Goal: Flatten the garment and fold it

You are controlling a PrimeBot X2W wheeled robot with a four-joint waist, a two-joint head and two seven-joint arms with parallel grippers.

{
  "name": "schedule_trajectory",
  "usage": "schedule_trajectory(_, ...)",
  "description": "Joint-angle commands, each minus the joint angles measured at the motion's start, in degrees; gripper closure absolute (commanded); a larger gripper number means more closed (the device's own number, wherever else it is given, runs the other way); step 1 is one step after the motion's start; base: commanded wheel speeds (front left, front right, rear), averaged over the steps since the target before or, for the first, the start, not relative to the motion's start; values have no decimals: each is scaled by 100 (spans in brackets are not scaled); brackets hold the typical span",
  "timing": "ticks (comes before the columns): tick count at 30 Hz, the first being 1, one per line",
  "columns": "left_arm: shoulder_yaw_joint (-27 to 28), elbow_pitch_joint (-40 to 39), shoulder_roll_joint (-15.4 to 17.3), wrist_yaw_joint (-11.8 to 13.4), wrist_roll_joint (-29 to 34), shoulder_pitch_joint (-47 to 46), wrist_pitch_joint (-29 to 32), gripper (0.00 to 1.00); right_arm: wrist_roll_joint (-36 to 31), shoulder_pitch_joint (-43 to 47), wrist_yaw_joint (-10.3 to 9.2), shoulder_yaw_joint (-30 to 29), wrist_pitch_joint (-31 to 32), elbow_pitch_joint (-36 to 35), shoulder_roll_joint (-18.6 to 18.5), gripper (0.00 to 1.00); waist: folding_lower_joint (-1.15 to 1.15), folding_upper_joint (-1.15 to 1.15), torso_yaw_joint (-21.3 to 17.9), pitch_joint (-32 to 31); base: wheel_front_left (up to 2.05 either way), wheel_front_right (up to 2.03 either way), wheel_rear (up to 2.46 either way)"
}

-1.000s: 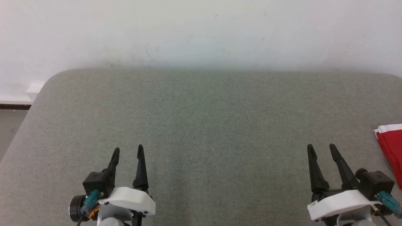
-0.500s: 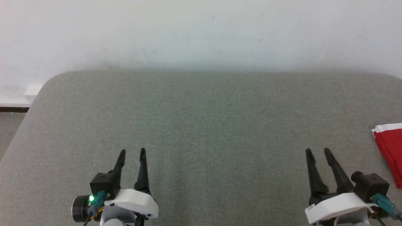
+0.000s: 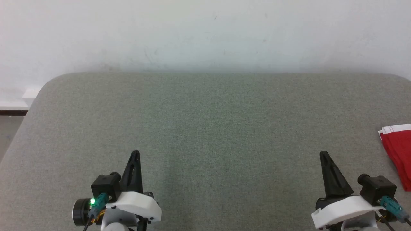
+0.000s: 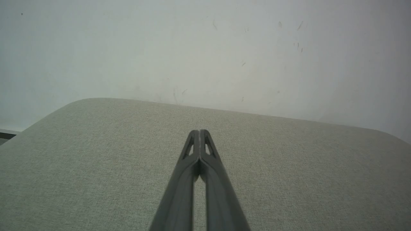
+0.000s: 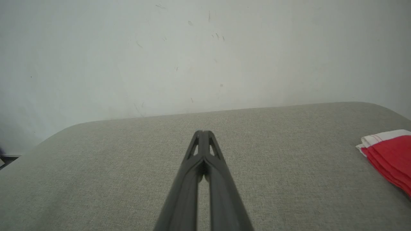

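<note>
1. Here, in the head view, a grey woven tabletop with rounded far corners runs up to a plain white wall. A dark skirting strip shows at the far left. The red garment, folded with a white band at its far end, lies at the tabletop's right edge, cut off by the frame. The left claw at lower left and the right claw at lower right point toward the wall, well apart, each clenched on nothing.
2. In the left wrist view, faint scuffs mark the wall above the tabletop's far edge. The left claw's fingers meet at their tips over bare fabric.
3. In the right wrist view, the right claw's fingers are likewise pressed together. The red garment lies off to their right, clear of them, in stacked folds.
</note>
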Motion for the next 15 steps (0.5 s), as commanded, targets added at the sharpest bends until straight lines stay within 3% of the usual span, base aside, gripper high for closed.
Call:
schedule_trajectory(1, 33, -48, -6, -44, 94, 35, 27, 100, -65, -11, 0, -1, 30, -44, 3, 100, 0, 0, -4, 1, 0, 0, 0)
schedule_trajectory(15, 113, -214, -18, -101, 234, 77, 191, 100, -223, -25, -1, -1, 193, -168, 5, 100, 0, 0, -56, 21, 0, 0, 0)
